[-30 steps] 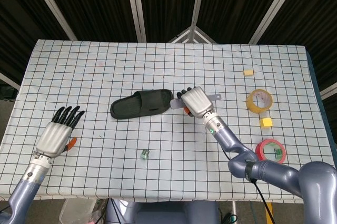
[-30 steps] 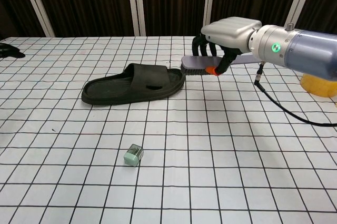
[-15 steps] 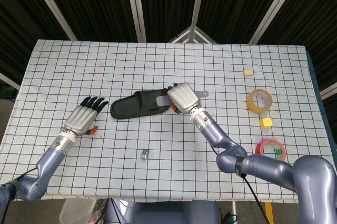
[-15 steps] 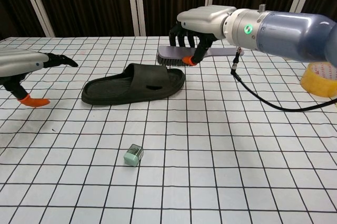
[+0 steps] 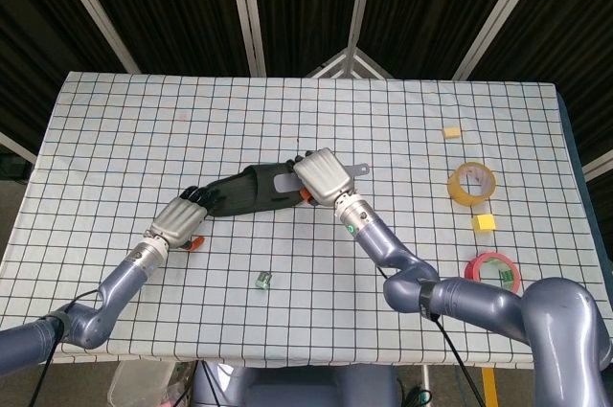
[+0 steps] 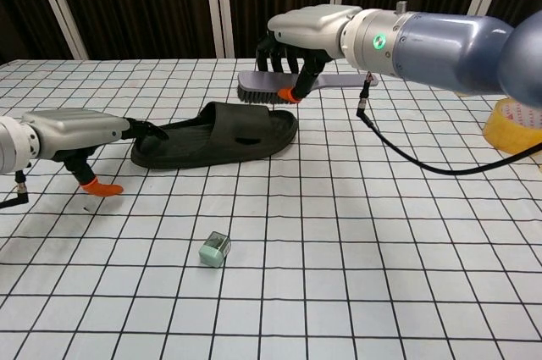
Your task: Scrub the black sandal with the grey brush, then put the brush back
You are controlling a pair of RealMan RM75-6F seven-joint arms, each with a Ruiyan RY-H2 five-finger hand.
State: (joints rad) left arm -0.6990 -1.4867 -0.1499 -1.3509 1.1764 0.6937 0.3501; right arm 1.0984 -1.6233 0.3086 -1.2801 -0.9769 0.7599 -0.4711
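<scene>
The black sandal (image 5: 244, 192) (image 6: 212, 135) lies flat mid-table, toe to the right. My right hand (image 5: 321, 175) (image 6: 309, 25) grips the grey brush (image 6: 264, 87), bristles down, held just above the sandal's toe and strap; its handle (image 5: 358, 170) sticks out to the right. My left hand (image 5: 178, 218) (image 6: 78, 132) is low over the table at the sandal's heel end. Its fingers (image 6: 146, 130) are stretched out and reach the heel edge, holding nothing.
A small green cube (image 5: 264, 280) (image 6: 215, 250) lies in front of the sandal. On the right are a yellow tape roll (image 5: 472, 183) (image 6: 517, 123), a red tape roll (image 5: 493, 273) and two yellow blocks (image 5: 451, 132) (image 5: 486, 223).
My right hand carried the brush leftward, from beside the toe to above the sandal. My left hand travelled from the table's left side to the sandal's heel end.
</scene>
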